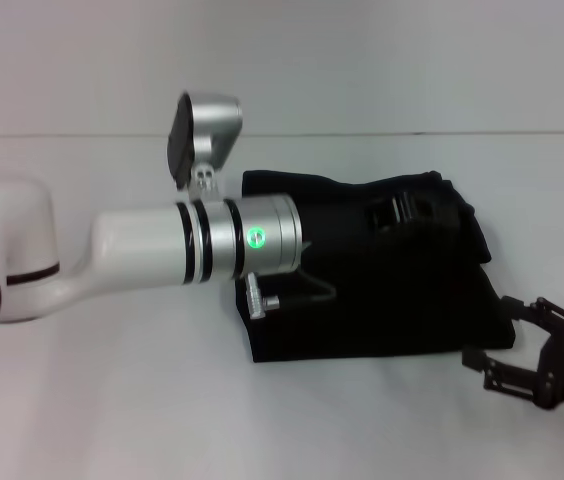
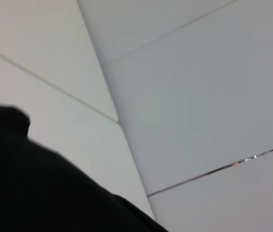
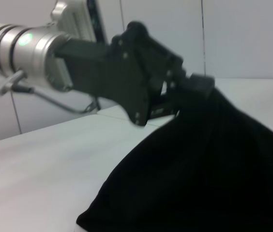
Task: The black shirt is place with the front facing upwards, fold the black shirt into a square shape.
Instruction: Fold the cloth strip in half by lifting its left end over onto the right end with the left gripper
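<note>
Right claw (image 1: 537, 365), a black skeletal linkage, hangs nearest the robot at the near right corner of the large plain black cloth T-shirt (image 1: 382, 300), its fingers spread apart with nothing between them, just off the cloth's edge. Beyond it the shirt lies as a dark, partly folded slab in the middle of the white matte surface (image 1: 112, 400), print hidden, its near edge fairly straight and its right side sloping untidily. Farther in, the left claw (image 3: 189, 89), black and rigid on a white and silver arm reaching across from the left, is closed on a raised pinch of the shirt's cloth, which drapes down from it like a tent. To fold well, it should probably carry that pinch low and level across, lay edge on edge, and let go only once the cloth rests flat. The idle right claw sits close to the slab's corner and could snag it; farthest off stands a pale panelled wall (image 2: 199, 96).
</note>
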`<state>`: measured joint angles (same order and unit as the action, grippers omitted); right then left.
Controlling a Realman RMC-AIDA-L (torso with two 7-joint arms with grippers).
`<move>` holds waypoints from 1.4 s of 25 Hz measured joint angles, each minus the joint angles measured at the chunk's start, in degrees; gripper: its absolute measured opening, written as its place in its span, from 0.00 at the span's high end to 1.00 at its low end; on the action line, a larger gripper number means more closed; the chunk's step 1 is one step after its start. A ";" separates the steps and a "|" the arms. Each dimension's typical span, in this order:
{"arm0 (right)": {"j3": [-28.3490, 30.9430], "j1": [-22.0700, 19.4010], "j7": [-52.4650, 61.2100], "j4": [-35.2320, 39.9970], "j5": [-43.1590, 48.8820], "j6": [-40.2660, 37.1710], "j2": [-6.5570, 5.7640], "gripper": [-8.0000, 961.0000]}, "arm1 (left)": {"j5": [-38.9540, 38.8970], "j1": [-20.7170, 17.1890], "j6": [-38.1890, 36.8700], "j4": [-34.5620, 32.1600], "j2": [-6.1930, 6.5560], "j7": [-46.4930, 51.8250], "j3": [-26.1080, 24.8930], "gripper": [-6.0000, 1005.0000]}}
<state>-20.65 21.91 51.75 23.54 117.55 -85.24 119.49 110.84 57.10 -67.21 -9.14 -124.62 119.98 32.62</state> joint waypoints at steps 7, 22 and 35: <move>0.11 5.05 0.11 -4.32 -4.11 10.41 0.34 0.02 | 0.04 -0.27 -0.88 0.32 0.14 -0.76 0.31 0.97; 0.11 17.96 -0.64 -8.81 -12.69 31.46 0.64 0.02 | -0.10 -0.46 -1.24 -0.08 0.04 -1.89 0.27 0.97; -0.05 20.75 -4.41 -8.87 -19.26 37.95 0.66 0.02 | -0.15 0.73 7.23 5.05 -0.18 -8.15 -0.12 0.95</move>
<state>-20.70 42.67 47.34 14.67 98.30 -47.30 120.15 110.69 57.83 -59.98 -4.09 -124.80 111.84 32.50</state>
